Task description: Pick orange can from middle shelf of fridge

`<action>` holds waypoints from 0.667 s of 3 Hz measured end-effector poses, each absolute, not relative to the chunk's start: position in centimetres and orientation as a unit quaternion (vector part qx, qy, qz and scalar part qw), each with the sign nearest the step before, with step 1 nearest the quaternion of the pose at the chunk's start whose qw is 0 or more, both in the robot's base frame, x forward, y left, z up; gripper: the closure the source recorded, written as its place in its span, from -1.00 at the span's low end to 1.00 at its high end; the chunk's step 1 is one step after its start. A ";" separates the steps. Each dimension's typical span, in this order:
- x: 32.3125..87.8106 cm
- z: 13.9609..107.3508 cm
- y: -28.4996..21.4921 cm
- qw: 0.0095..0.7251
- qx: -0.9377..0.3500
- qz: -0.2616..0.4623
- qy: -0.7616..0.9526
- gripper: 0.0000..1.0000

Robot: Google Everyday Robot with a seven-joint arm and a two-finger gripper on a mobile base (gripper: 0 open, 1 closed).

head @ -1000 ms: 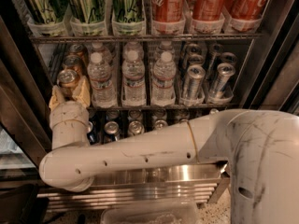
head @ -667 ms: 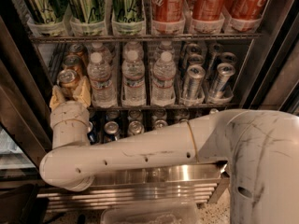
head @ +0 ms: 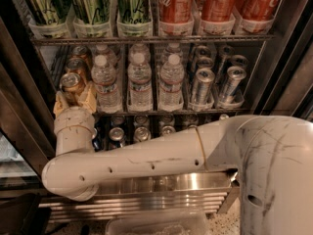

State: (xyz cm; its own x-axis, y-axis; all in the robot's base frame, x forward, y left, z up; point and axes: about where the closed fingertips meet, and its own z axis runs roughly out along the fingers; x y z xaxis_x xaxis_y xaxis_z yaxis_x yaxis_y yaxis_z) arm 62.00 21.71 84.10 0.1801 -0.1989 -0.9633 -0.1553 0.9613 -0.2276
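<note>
Dark wire middle shelf (head: 146,113) carried orange metal can (head: 72,83) btwn open gripper (head: 74,96) fingers (head: 89,98); clear water bottles (head: 140,82), slim silver cans (head: 201,84) to right.

Fridge (head: 19,106), contents:
- Top rack: green cans (head: 90,4) left, red cans (head: 176,4) right.
- Middle shelf (head: 146,112): orange can (head: 72,83) at front of leftmost lane; water bottles (head: 140,80) centre; silver cans (head: 201,84) right.
- Gripper (head: 74,94): far left of shelf, fingers (head: 88,97) flanking orange can, not yet clamped on it.
</note>
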 end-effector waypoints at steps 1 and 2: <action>62.1 83.9 21.7 0.754 -0.138 -0.014 0.642 -0.07; 62.2 83.6 21.9 0.753 -0.140 -0.009 0.643 0.40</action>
State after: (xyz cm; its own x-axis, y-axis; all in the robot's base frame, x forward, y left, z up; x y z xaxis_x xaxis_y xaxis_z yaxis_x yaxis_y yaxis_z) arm 62.19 21.87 83.63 0.1721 -0.1929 -0.9660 -0.1662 0.9609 -0.2214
